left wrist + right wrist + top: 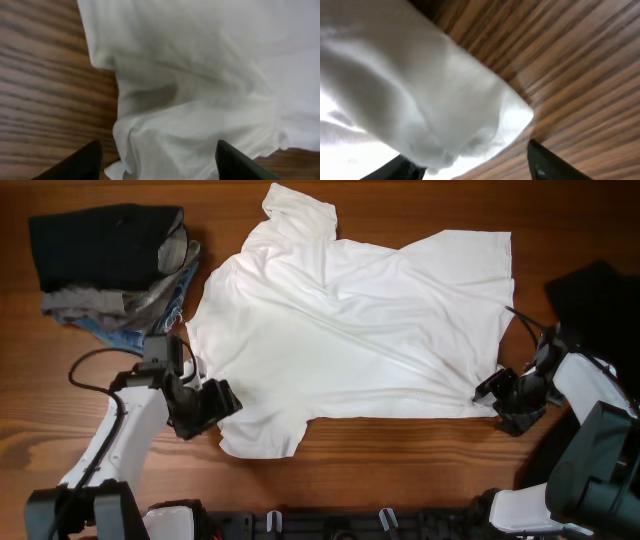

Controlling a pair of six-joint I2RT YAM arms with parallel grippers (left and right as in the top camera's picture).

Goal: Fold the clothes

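Observation:
A large white short-sleeved T-shirt [350, 320] lies spread and creased on the wooden table. My left gripper [212, 402] is at its lower left edge, beside the sleeve. In the left wrist view its jaws [160, 167] are wide open with bunched white fabric [200, 100] between them. My right gripper [503, 393] is at the shirt's lower right corner. In the right wrist view its jaws [470, 167] are open around that rounded corner of cloth [445, 110].
A stack of folded black, grey and blue-denim pieces [115, 265] sits at the back left. A black garment [600, 300] lies at the right edge, behind my right arm. A black rail [330, 525] runs along the front edge of the table.

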